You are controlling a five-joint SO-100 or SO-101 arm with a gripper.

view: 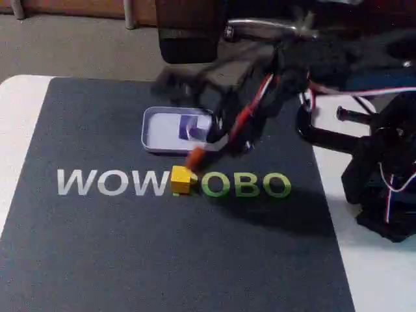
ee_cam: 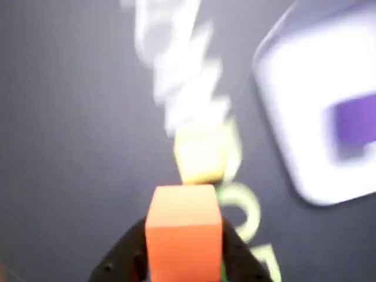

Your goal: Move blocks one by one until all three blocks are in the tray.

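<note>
Carrying the orange block pinched in my tool, I hung it near the tray, where the purple block already lay; the yellow block waited on the mat.

Fixed view looks down across the mat; blurred wrist view hangs close, probably steeply downward.

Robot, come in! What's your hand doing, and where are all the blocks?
Hand shut on orange block, in the air. Purple block already in tray. Yellow block on the mat, outside the tray. Nothing in the way.
</note>
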